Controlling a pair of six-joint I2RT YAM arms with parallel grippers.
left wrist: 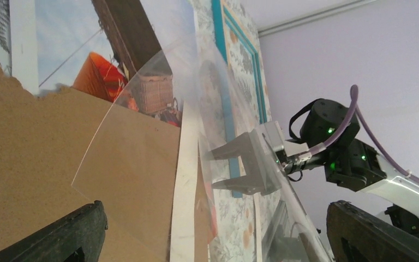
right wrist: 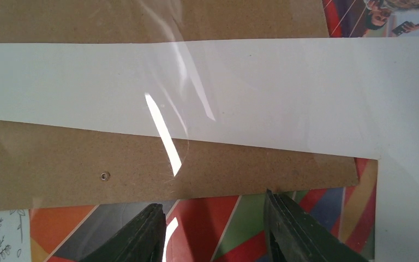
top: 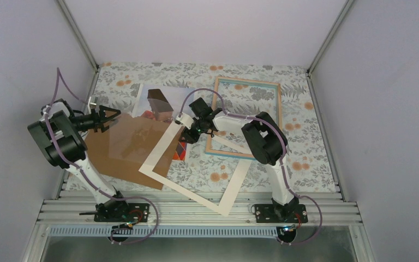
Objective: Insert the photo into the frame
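Left gripper (top: 105, 115): jaws wide apart, empty, at the far edge of the board (top: 120, 161). Right gripper (top: 189, 133): jaws part open, nothing pinched, tips over the photo's (top: 161, 103) striped edge just past the mat (top: 161, 147). Photo lies flat, left of the frame (top: 248, 81), mostly under board, mat and clear pane (left wrist: 142, 158). Frame lies flat on the right; tablecloth shows through it.
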